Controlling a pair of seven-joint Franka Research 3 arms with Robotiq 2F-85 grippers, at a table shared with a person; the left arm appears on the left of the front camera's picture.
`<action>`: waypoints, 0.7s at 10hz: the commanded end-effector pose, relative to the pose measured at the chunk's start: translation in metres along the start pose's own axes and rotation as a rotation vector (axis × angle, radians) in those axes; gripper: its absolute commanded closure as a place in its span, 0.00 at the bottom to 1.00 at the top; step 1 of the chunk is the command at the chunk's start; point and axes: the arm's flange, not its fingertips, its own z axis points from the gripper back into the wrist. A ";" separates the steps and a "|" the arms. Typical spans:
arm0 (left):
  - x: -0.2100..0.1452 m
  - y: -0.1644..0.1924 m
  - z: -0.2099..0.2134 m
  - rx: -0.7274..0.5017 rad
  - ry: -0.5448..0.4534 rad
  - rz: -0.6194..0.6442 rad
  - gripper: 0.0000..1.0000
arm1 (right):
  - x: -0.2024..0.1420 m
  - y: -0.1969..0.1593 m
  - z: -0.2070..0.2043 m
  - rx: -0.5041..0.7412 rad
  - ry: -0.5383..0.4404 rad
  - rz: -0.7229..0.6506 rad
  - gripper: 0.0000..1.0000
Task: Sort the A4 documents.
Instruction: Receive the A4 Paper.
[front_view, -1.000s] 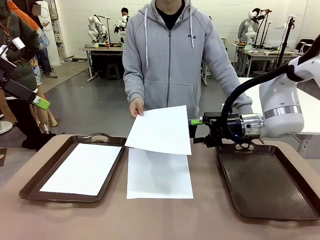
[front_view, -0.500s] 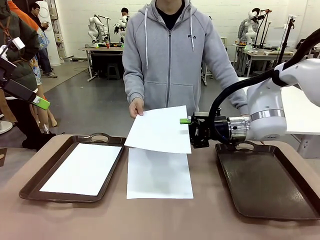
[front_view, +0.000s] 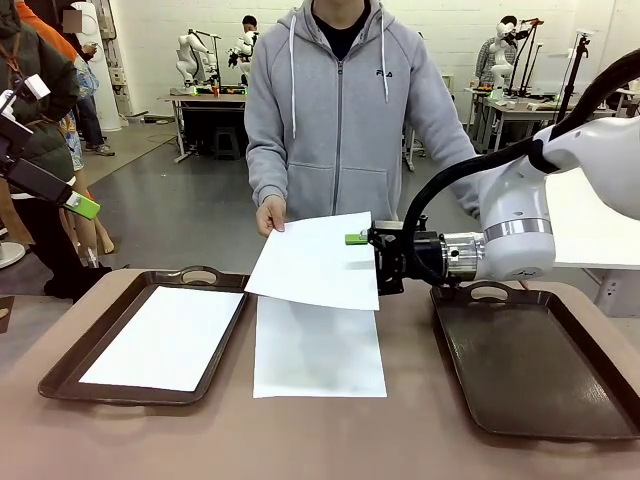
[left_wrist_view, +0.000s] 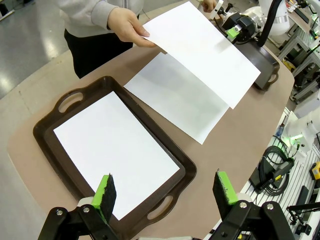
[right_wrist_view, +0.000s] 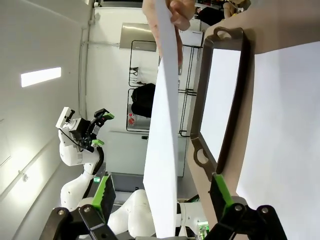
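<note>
Leftward is where the right gripper (front_view: 358, 258) has travelled since the earlier frame, from clear of the paper to the right edge of the held sheet (front_view: 315, 262), and the arm behind it has swung inward too; the sheet itself has barely shifted.

That held sheet hangs at the centre of the front view, lifted off the table (front_view: 420, 440) and tipped slightly, pinched at its upper left corner by the person's hand (front_view: 270, 215); its long axis seems to run from near to far, roughly in line with the sheet on the table (front_view: 318, 350) below it. In the right wrist view the sheet stands edge-on between the two green pads; the jaws are spread on either side of it, with gaps on both faces, so nothing is pinched yet. The coming move turns on just this: paper already inside the claw, which need only press together on the right long edge.

Outward, a third sheet (front_view: 165, 335) lies flat in the left tray (front_view: 70, 365) at lower left; the right tray (front_view: 540, 370) at lower right holds no paper and sits right under the right arm.

High above the left tray, the left gripper (left_wrist_view: 164, 185) hovers with its fingers spread wide and nothing between them, well apart from the held sheet; the right one is plainly nearer.
</note>
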 end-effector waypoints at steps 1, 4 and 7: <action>0.000 -0.001 0.000 0.003 0.001 0.001 0.00 | 0.007 -0.002 -0.005 0.008 -0.012 -0.036 0.17; 0.000 -0.001 0.000 0.003 0.001 0.001 0.00 | 0.008 0.001 0.006 -0.008 -0.019 -0.031 0.20; 0.000 -0.001 0.000 0.003 0.001 0.001 0.00 | 0.008 0.000 0.009 -0.004 -0.026 -0.042 0.69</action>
